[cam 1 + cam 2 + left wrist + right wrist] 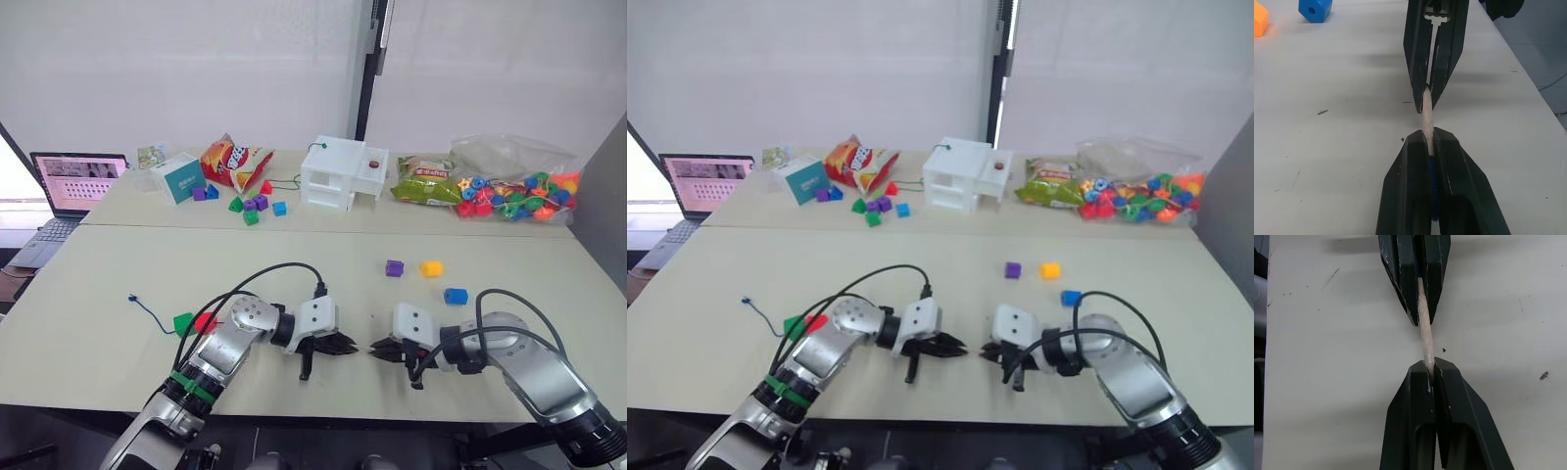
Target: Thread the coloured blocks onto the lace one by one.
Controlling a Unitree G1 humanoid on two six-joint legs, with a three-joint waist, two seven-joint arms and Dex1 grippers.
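Note:
My left gripper [347, 345] and right gripper [378, 351] meet tip to tip over the table's near edge. Both are shut on the lace's pale stiff tip [1426, 119], which bridges the short gap between them [1425, 340]. The dark-blue lace [152, 311] trails left behind my left arm to its knotted end [131, 297]. A green block [183, 322] and a red block [206, 321] sit side by side along it; whether they are threaded I cannot tell. The purple [394, 267], yellow [431, 268] and blue [456, 296] blocks lie loose on the table beyond my right gripper.
A laptop stands beyond the table's left edge; on the far table stand a teal box [178, 178], a crisp bag [233, 162], mixed small blocks [250, 206], a white box [343, 171], a green snack pack [426, 179] and a bag of beads [514, 191].

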